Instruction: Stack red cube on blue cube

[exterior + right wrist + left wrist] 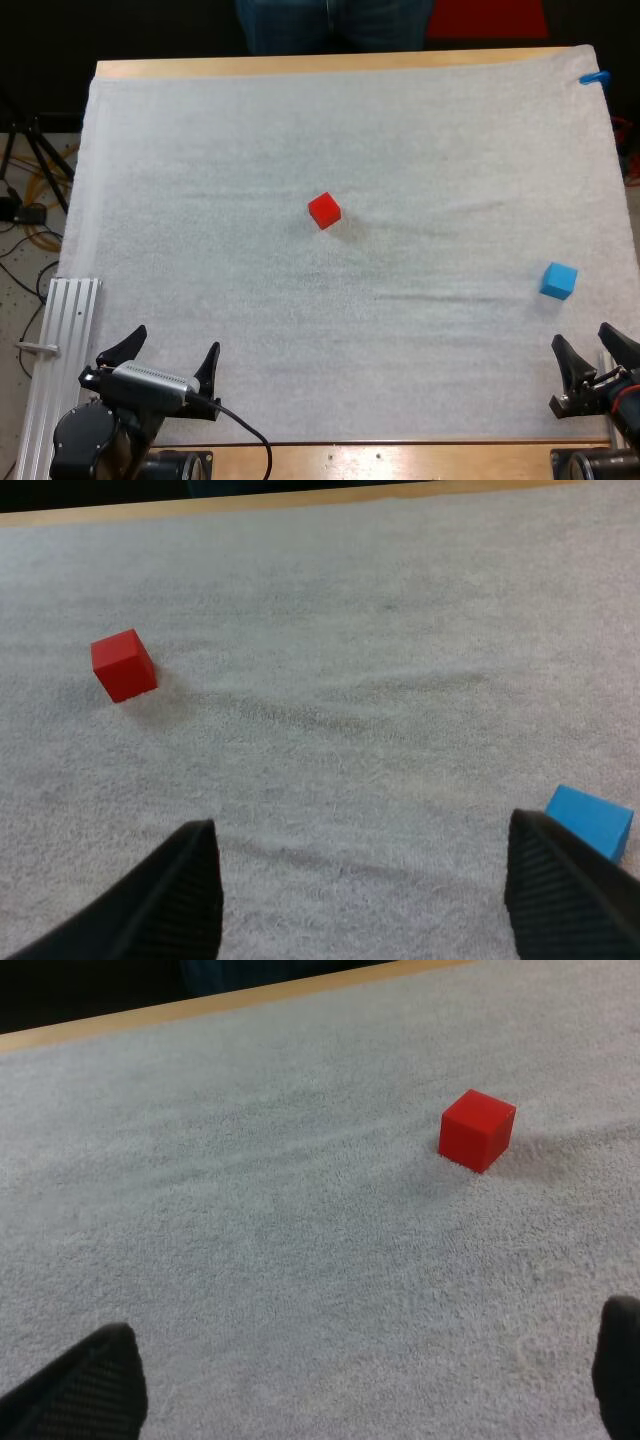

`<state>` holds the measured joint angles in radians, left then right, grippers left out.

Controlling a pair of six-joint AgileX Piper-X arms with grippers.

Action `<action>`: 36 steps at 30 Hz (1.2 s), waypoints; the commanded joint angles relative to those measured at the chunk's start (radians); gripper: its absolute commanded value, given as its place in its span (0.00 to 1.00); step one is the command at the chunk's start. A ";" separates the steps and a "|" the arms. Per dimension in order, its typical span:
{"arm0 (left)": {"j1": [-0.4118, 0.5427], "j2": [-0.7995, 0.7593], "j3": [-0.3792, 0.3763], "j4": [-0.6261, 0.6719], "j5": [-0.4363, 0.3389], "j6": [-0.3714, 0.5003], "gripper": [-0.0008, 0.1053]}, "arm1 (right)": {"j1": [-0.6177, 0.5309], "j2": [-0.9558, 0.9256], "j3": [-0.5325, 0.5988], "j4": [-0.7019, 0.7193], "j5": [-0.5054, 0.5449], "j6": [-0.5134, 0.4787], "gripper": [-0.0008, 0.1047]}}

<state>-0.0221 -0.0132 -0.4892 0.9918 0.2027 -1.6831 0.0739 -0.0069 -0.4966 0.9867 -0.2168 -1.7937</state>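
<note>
Stacking not begun: red cube (pixel 324 211) sitting mid-frame, blue cube (pixel 559 281) far right; left gripper (pixel 172 345), right gripper (pixel 585 342) hovering, fingers gaping, holding nothing.

The mat (pixel 200 150) is white cloth with a rough, towel-like nap, matt all over. The table (pixel 300 66) edge beyond it is smooth, pale wood. The red cube (pixel 324 210) and blue cube (pixel 559 281) have smooth, matt faces, like plastic. The right gripper (pixel 583 338) has matt black fingers (pixel 180 890) with fine ribbing. A rail (pixel 65 330) of ribbed, silvery metal lies beside the mat.
</note>
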 commanded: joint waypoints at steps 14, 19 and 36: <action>0.002 -0.136 -0.005 -0.012 -0.010 -0.010 0.83 | -0.001 -0.043 -0.008 0.005 -0.005 0.002 0.57; 0.002 -0.136 -0.005 -0.012 -0.010 -0.010 0.83 | -0.001 -0.043 -0.008 0.005 -0.005 0.010 0.57; -0.036 0.133 -0.238 0.016 -0.006 -0.010 0.83 | -0.001 0.240 -0.207 -0.002 0.009 -0.047 0.57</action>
<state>-0.0480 0.1010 -0.7121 1.0007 0.2002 -1.6831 0.0739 0.2127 -0.6835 0.9887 -0.1969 -1.8178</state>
